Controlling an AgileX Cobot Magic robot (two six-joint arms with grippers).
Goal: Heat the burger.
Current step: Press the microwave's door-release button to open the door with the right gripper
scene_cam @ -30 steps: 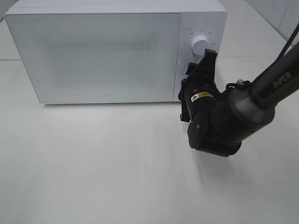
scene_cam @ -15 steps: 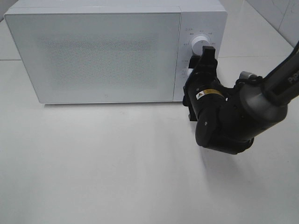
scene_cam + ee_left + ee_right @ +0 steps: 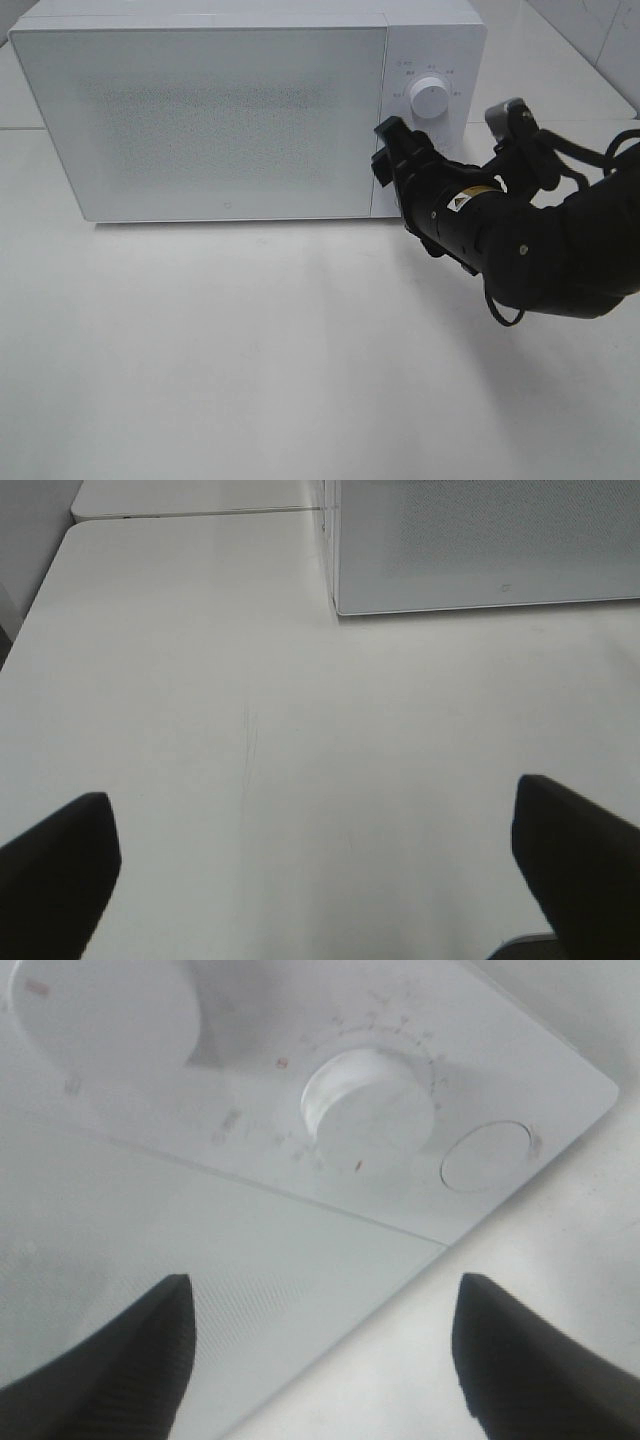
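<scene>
The burger is out of view. The white microwave [image 3: 230, 120] stands at the back of the table with its door shut. My right gripper [image 3: 386, 150] is open and empty, close in front of the seam between the door and the control panel, beside the lower part of that panel. In the right wrist view the right gripper [image 3: 320, 1360] spreads its fingers below the lower knob [image 3: 368, 1110], touching nothing. The left gripper [image 3: 318, 880] is open over bare table, well short of the microwave [image 3: 480, 550].
The upper knob [image 3: 429, 97] shows uncovered on the panel. A round button [image 3: 487, 1156] sits beside the lower knob, and the upper knob [image 3: 100, 1010] lies further along the panel. The white tabletop [image 3: 250, 350] stretches in front of the microwave.
The right gripper has opened wider, turned over and swung left from the knobs toward the door's edge. The upper knob is now uncovered. The left gripper has not moved.
</scene>
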